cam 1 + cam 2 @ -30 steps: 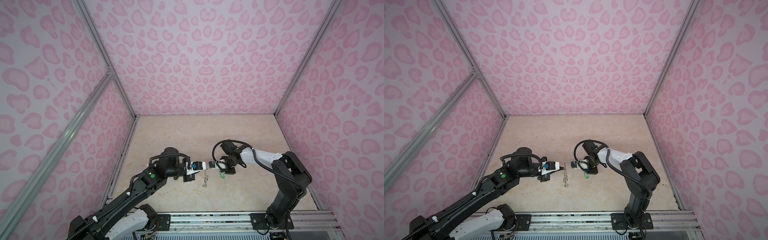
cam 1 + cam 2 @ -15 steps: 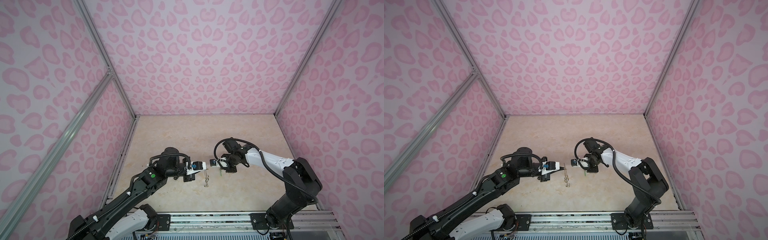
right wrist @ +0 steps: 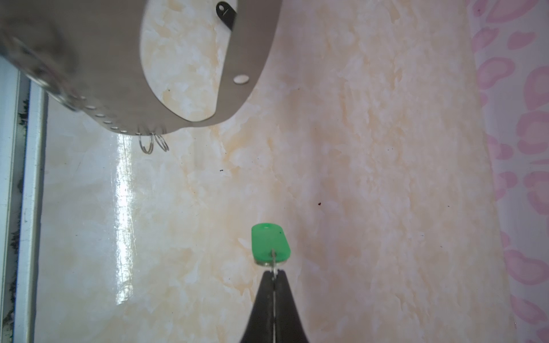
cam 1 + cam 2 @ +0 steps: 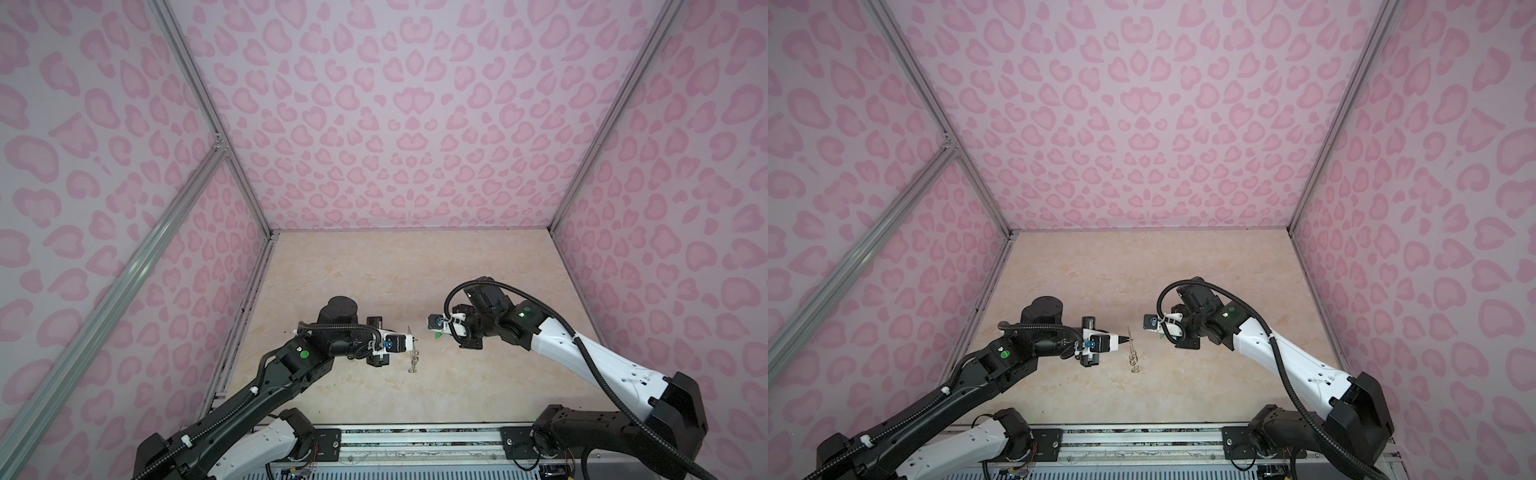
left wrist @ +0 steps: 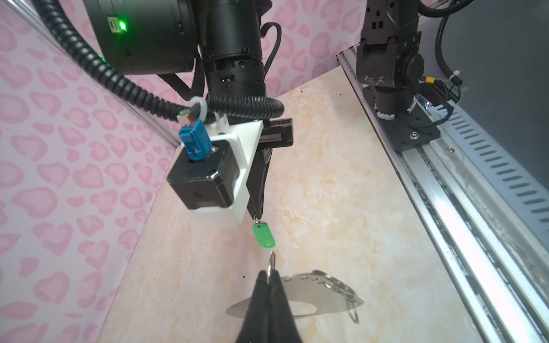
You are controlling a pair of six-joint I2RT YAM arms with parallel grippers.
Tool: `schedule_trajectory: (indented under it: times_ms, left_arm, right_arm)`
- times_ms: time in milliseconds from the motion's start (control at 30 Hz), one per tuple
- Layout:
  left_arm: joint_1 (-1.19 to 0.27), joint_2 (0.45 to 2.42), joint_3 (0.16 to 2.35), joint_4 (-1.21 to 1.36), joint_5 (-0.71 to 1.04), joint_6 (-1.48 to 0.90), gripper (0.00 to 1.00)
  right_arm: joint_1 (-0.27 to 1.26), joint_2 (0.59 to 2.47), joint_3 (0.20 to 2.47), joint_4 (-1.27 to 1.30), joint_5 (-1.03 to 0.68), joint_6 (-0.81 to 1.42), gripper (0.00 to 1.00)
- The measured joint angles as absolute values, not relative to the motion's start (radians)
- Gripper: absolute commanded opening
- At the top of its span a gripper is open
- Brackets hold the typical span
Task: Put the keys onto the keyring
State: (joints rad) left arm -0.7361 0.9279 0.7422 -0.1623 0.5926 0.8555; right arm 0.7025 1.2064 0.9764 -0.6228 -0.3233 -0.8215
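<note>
— In both top views we are seeing the left gripper [image 4: 1125,340] pinching the keyring [image 4: 1134,360] edge-on over the table [image 4: 415,266], near centre, with the right gripper [image 4: 438,331] facing it, apart.
— In the left wrist view its fingers are squeezing a wire ring [image 5: 271,261]. The green-tagged key [image 5: 263,236] is dangling just beyond, under the right arm's camera block [image 5: 202,184].
— In the right wrist view we are seeing pressed-together fingers pinching that key, with the keyring's plate partly blurred ahead.
</note>
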Motion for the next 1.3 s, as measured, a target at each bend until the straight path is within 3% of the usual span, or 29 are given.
schedule_trajectory:
  times_ms: [300, 733, 1300]
  left_arm:
    - [-0.795, 0.917, 0.743, -0.149, 0.501, 1.07, 0.03]
    - [-0.827, 0.899, 0.739, -0.083, 0.426, 1.15, 0.03]
    - [-0.744, 0.969, 0.768, -0.024, 0.701, 0.789, 0.03]
  right_arm:
    - [0.846, 1.019, 0.891, -0.511, -0.226, -0.747, 0.0]
    - [1.004, 0.925, 0.807, -0.333, -0.052, -0.724, 0.0]
    - [1.065, 0.833, 0.781, -0.267, 0.007, -0.612, 0.0]
